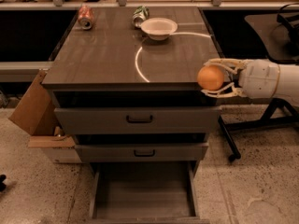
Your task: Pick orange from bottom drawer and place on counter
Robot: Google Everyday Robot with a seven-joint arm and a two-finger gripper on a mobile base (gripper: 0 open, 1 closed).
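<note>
My gripper (216, 78) reaches in from the right and is shut on the orange (210, 77), a small round fruit. It holds the orange in the air at the counter's front right corner, about level with the counter top. The counter (103, 55) is a glossy grey-brown top with a curved light reflection. The bottom drawer (142, 196) is pulled open below, and its flat floor is bare.
A white bowl (159, 28), a red crushed can (85, 17) and a green crushed can (139, 14) sit at the counter's back. Two upper drawers with black handles (139, 119) are shut. A cardboard box (32, 111) stands left; a chair base (261, 125) stands right.
</note>
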